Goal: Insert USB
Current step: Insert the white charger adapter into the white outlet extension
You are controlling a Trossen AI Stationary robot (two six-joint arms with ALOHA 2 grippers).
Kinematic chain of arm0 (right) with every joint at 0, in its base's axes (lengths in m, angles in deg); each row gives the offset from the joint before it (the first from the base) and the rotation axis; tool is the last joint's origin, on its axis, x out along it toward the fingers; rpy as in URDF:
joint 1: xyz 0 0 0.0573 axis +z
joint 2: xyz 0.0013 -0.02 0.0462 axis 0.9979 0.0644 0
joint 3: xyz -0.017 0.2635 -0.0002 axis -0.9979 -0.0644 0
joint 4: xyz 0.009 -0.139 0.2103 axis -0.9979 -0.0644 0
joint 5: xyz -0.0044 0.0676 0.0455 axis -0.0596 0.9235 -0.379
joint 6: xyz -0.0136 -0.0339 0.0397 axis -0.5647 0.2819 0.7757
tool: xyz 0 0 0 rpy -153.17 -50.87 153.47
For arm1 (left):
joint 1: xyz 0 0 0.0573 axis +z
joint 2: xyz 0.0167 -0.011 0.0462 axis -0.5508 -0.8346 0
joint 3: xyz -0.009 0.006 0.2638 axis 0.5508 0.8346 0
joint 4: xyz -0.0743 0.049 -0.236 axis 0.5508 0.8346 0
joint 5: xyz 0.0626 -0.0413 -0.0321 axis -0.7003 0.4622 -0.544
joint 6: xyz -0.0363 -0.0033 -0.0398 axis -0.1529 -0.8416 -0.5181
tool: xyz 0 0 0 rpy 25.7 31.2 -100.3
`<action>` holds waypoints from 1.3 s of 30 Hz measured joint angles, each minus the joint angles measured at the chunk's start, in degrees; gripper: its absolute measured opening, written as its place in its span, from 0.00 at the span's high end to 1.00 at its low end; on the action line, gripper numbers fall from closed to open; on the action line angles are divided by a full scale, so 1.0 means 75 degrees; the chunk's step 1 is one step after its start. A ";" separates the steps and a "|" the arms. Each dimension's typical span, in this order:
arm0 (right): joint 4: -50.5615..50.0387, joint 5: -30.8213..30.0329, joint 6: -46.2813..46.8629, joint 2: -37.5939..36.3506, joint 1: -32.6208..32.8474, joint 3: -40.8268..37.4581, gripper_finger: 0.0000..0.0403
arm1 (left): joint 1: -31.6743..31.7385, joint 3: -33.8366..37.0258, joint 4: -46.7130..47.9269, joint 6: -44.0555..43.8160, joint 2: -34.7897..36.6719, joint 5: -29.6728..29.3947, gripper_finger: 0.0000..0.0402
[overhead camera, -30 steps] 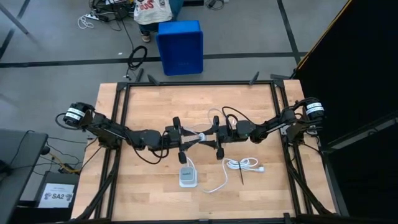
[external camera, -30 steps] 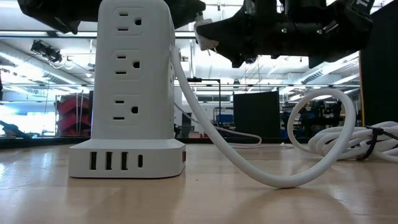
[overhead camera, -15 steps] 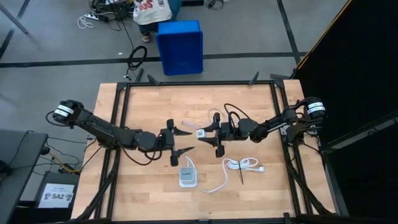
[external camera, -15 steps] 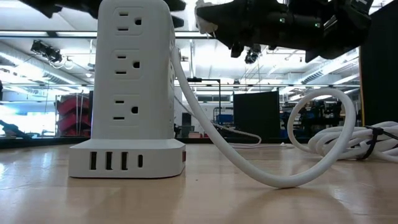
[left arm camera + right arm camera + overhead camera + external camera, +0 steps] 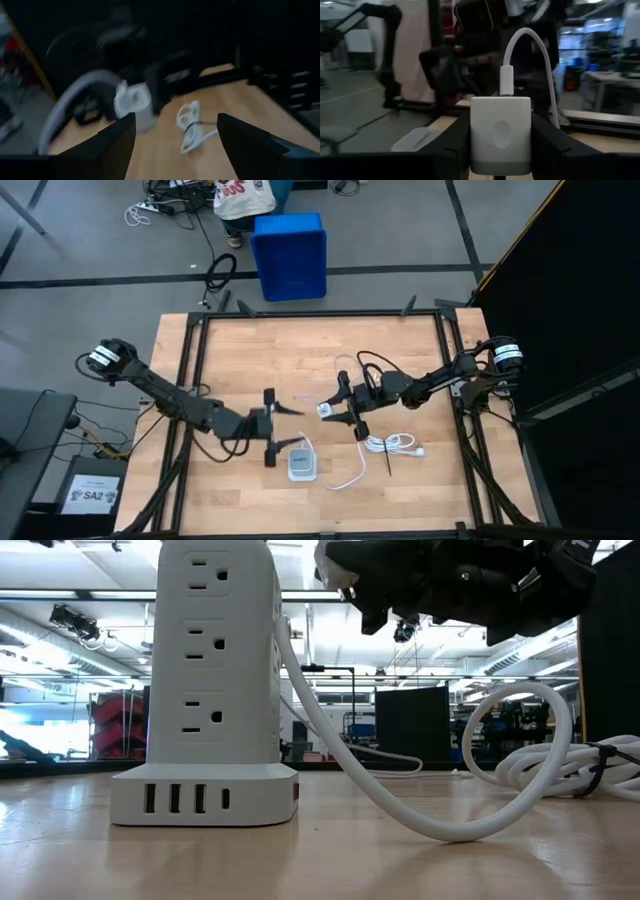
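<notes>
Pinching a white charger block (image 5: 500,134) with the USB (image 5: 532,55) plugged in, the right end effector (image 5: 340,409) hovers mid-frame; the left end effector (image 5: 272,427) is spread beside it.

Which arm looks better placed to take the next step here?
Probably right: the right gripper is shut on the charger block with the USB plugged in, behind and to the right of the power strip. The left gripper is open, empty.

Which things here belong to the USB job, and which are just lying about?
Job: USB, plugged into the charger, held by the right gripper; power strip, probably; left gripper, open beside it.
Lying about: bundled cord; blue bin.
</notes>
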 joint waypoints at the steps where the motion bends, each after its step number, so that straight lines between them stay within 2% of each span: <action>1: -0.0114 0.0160 0.0024 0.0000 0.0000 0.0033 0.72 | -0.0173 0.0000 -0.0161 0.0218 0.0000 -0.0019 0.34; 6: -0.0495 0.1140 -0.0010 0.0006 0.0063 0.0297 0.72 | -0.0918 -0.0006 -0.0614 0.1003 0.0006 -0.0651 0.34; 8: -0.0570 0.1243 -0.0103 0.0006 0.0157 0.0378 0.72 | -0.1141 -0.0006 -0.0553 0.1070 0.0009 -0.0909 0.34; 11: -0.0588 0.1158 -0.0154 0.0009 0.0260 0.0487 0.72 | -0.1478 -0.0009 -0.0133 0.0612 0.0009 -0.0884 0.34; 16: -0.0743 0.0812 -0.0217 0.0009 0.0265 0.0520 0.72 | -0.1940 -0.0011 0.0760 -0.0808 -0.0155 0.0012 0.35; 21: -0.0798 0.0697 -0.0223 0.0009 0.0233 0.0520 0.72 | -0.2255 -0.0015 0.0847 -0.1751 -0.0725 0.0925 0.41; 27: -0.0795 0.0683 -0.0202 0.0012 0.0233 0.0520 0.72 | -0.2199 -0.0015 0.1280 -0.2820 -0.1574 0.1441 0.51; 31: -0.0798 0.0683 -0.0177 0.0012 0.0233 0.0520 0.72 | -0.1958 -0.0017 0.1082 -0.3284 -0.2141 0.1900 0.57; 39: -0.0848 0.0636 -0.0171 0.0015 0.0233 0.0520 0.72 | -0.1223 -0.0017 0.0511 -0.3449 -0.3168 0.2033 0.59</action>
